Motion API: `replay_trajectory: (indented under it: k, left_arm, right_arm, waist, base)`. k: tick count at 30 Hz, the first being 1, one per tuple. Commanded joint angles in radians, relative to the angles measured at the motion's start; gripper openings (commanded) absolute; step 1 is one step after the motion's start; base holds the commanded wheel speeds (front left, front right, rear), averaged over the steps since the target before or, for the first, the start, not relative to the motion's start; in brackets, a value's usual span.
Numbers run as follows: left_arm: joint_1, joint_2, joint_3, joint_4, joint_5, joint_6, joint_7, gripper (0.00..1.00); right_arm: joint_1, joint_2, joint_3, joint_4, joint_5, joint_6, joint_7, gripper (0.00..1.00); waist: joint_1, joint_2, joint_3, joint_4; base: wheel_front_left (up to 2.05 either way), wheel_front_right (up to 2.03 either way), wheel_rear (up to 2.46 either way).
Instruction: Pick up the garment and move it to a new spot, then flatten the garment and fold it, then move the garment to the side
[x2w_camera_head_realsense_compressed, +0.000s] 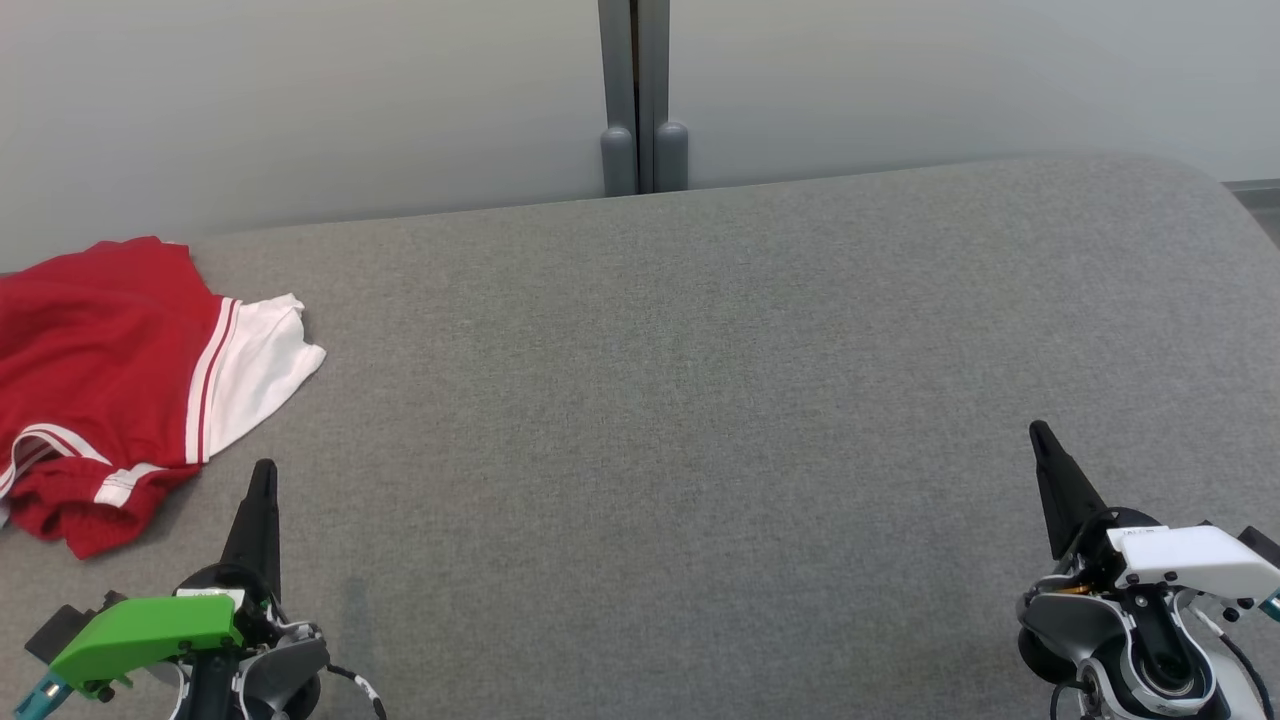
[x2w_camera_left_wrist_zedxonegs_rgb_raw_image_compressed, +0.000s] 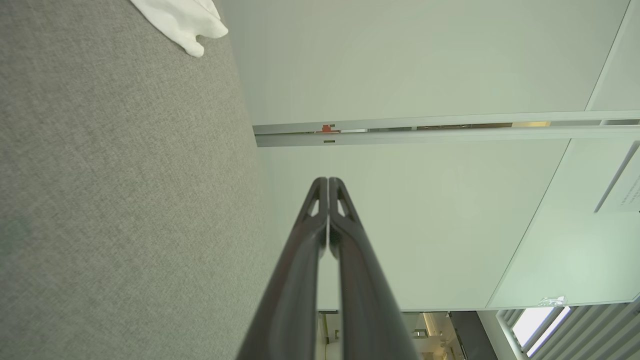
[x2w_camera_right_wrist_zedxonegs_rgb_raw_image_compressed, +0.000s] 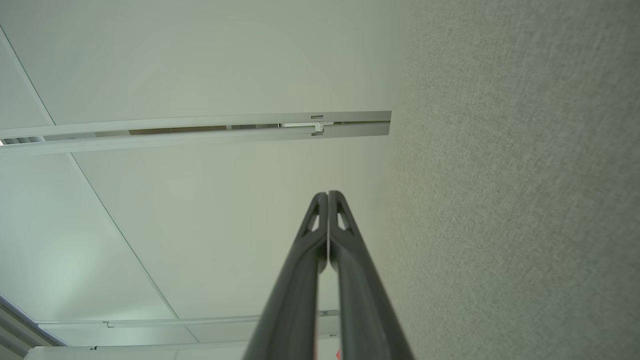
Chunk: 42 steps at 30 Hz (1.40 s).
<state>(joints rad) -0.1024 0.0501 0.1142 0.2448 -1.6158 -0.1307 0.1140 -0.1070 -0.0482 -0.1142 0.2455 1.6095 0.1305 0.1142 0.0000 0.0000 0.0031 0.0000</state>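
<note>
The garment (x2w_camera_head_realsense_compressed: 110, 370) is red with white trim and a white panel, and lies crumpled at the far left of the grey table (x2w_camera_head_realsense_compressed: 680, 400). A white corner of the garment (x2w_camera_left_wrist_zedxonegs_rgb_raw_image_compressed: 187, 25) pokes in at the top of the left wrist view. My left gripper (x2w_camera_head_realsense_compressed: 265, 468) stands just below and to the right of the garment, apart from it, its fingers pressed together with nothing between them (x2w_camera_left_wrist_zedxonegs_rgb_raw_image_compressed: 328, 181). My right gripper (x2w_camera_head_realsense_compressed: 1040, 430) is at the lower right, far from the garment, also shut and holding nothing (x2w_camera_right_wrist_zedxonegs_rgb_raw_image_compressed: 328, 194).
The grey fabric-covered table stretches wide between the two grippers. A pale wall (x2w_camera_head_realsense_compressed: 300, 100) runs along its far edge, with a grey vertical post (x2w_camera_head_realsense_compressed: 640, 100) at the middle. The table's right end (x2w_camera_head_realsense_compressed: 1200, 180) curves away.
</note>
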Motion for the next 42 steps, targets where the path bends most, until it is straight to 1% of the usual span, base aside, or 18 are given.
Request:
replay_trajectory:
  k: [1, 22, 23, 28, 33, 37, 42]
  left_arm:
    - [-0.014, 0.001, 0.001, 0.001, 0.006, -0.002, 0.002, 0.0]
    - [-0.014, 0.001, 0.001, 0.001, 0.006, -0.002, 0.002, 0.0]
    - [-0.014, 0.001, 0.001, 0.001, 0.006, -0.002, 0.002, 1.0]
    - [0.014, -0.002, -0.013, 0.008, 0.006, 0.0, -0.017, 1.0]
    - [0.025, -0.002, -0.029, 0.002, 0.033, 0.001, -0.043, 1.0]
    - [0.033, -0.002, -0.035, -0.002, 0.082, 0.004, -0.061, 1.0]
    - [0.043, -0.001, -0.045, -0.015, 0.192, 0.014, -0.085, 1.0]
  right_arm:
    - [-0.006, -0.004, 0.001, 0.001, 0.007, 0.0, 0.003, 0.0]
    - [-0.006, -0.004, 0.001, 0.001, 0.007, 0.0, 0.003, 0.0]
    - [-0.006, -0.004, 0.001, 0.001, 0.007, 0.0, 0.003, 1.0]
    - [0.014, 0.003, 0.008, 0.009, -0.015, 0.0, -0.015, 1.0]
    - [0.021, -0.002, 0.021, 0.005, -0.076, 0.0, -0.042, 1.0]
    - [0.025, -0.005, 0.024, -0.008, -0.162, 0.0, -0.06, 1.0]
    - [0.033, -0.005, 0.03, -0.037, -0.314, 0.0, -0.084, 1.0]
  waist:
    - [0.0, 0.0, 0.0, 0.0]
    - [0.0, 0.0, 0.0, 0.0]
    - [0.0, 0.0, 0.0, 0.0]
    - [0.0, 0.0, 0.0, 0.0]
    - [0.0, 0.0, 0.0, 0.0]
    - [0.0, 0.0, 0.0, -0.001]
    - [0.0, 0.0, 0.001, -0.001]
  base:
    - [0.0, 0.0, 0.0]
    - [0.0, 0.0, 0.0]
    - [0.0, 0.0, 0.0]
    - [0.0, 0.0, 0.0]
    - [0.0, 0.0, 0.0]
    - [0.0, 0.0, 0.0]
    - [0.0, 0.0, 0.0]
